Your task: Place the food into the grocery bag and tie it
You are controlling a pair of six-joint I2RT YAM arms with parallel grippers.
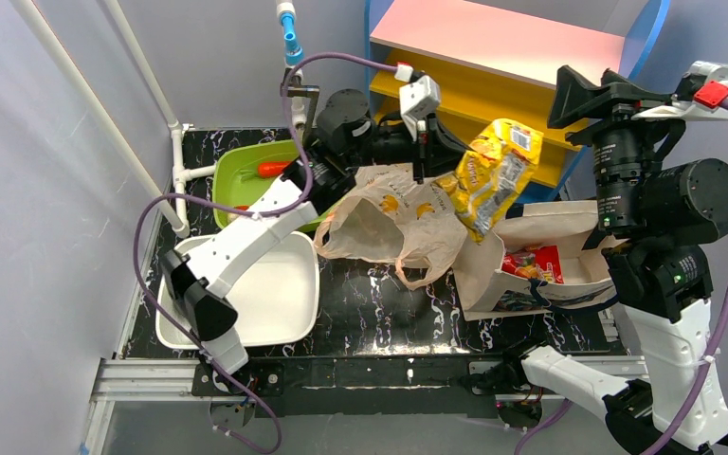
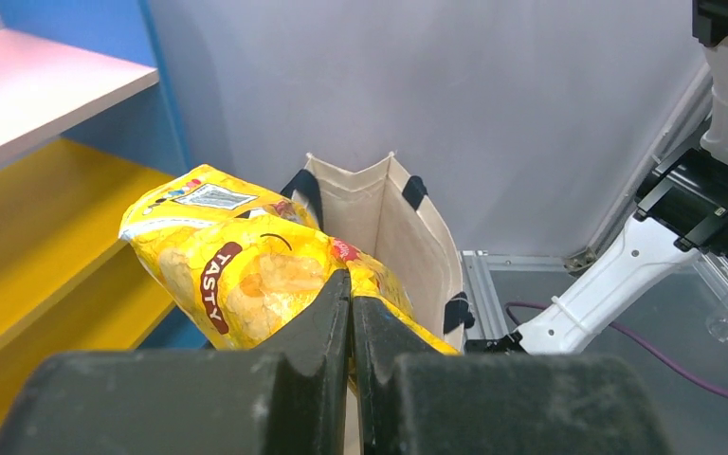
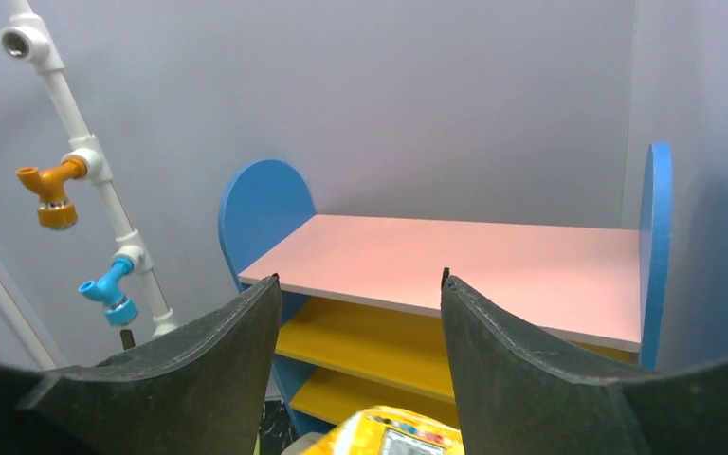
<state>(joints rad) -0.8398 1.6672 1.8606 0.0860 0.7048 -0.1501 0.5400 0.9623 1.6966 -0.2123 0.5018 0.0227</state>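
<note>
- Grocery bag [image 1: 389, 223] lies crumpled on the black marbled table [image 1: 379, 313], under and just behind the left gripper [image 2: 351, 284]. Its mouth gapes open, and yellow banana marks show on the upper side.
- The left gripper has its jaws pressed together on an edge of the yellow packet [image 2: 246, 275] and holds it in the air. The packet sticks out ahead of the fingers and to their left, above the far rim of the bag and not inside it.
- Straight ahead of the left gripper, past the packet, is the cream canvas tote [image 2: 389, 218] with navy handles. From above the tote stands upright, and a red piece [image 1: 536, 263] rests in its mouth.
- The right gripper [image 3: 360, 278] is raised high with its jaws spread wide and nothing between them. It faces the pink-topped shelf [image 3: 455, 256], and the packet's top corner shows just under its fingertips.
- To the left of the right gripper stands a white pipe [image 3: 66, 114] with an orange tap and a blue tap.
- Well behind the left gripper, beside that arm's elbow, a green bin [image 1: 242, 171] holds the long orange-red vegetable [image 1: 273, 169].
- A white tray [image 1: 275, 294] sits nearer that arm's base.
</note>
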